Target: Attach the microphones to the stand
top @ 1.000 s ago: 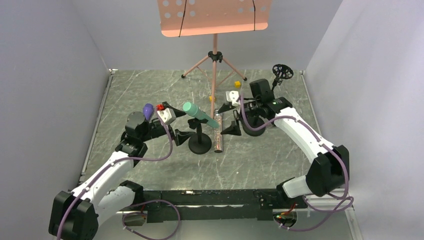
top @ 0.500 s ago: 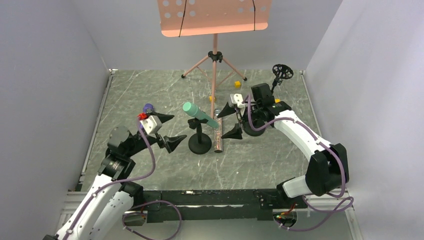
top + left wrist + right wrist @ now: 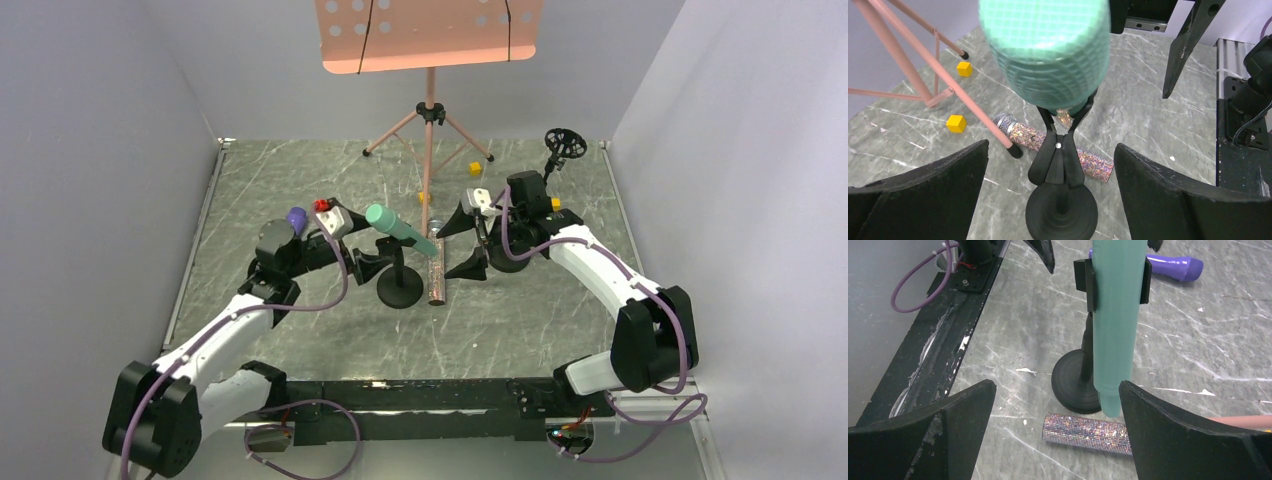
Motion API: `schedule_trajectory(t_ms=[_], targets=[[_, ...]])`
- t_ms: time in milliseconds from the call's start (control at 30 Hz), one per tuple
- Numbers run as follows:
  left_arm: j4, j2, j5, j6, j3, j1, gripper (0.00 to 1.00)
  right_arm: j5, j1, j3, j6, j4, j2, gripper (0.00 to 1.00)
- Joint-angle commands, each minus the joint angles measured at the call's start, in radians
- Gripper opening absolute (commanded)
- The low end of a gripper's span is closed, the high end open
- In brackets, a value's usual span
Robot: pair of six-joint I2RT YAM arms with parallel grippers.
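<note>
The mint-green stick microphone (image 3: 400,228) sits clamped in the clip of a small black desk stand (image 3: 400,290) with a round base, near the middle of the grey marble-patterned table (image 3: 300,170). It is tilted, with its mesh head raised toward the left edge and its handle end sloping down toward the right. The glittery pinkish-silver microphone (image 3: 436,278) lies flat on the table just right of the stand's base, its silver mesh head pointing to the far edge. The purple microphone (image 3: 296,218) lies on the table nearer the left edge, partly hidden behind the left arm.

The left gripper (image 3: 368,243) is close to the green head from the left. Its jaws are spread as wide as they go and grasp nothing; in its wrist view one finger shows on each side of the stand's post, apart from it. The right gripper (image 3: 462,245) faces the handle end from the right, jaws likewise wide apart and empty.

A pink tripod music stand (image 3: 429,120) rises at the far edge, with small yellow cubes (image 3: 475,168) near its feet
</note>
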Motion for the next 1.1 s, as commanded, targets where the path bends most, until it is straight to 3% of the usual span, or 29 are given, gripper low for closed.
schedule_trajectory(t_ms=[0, 500, 1067], targets=[[0.256, 0.063, 0.075, -0.106, 0.018, -0.007, 0.99, -0.071, -0.004, -0.006, -0.005, 0.055, -0.029, 1.00], [0.253, 0.171, -0.052, -0.031, 0.064, -0.136, 0.95, -0.080, -0.006, -0.007, -0.022, 0.043, -0.019, 1.00], [0.437, 0.241, -0.094, -0.148, 0.029, -0.140, 0.44, -0.071, -0.009, -0.004, -0.047, 0.018, -0.009, 1.00]])
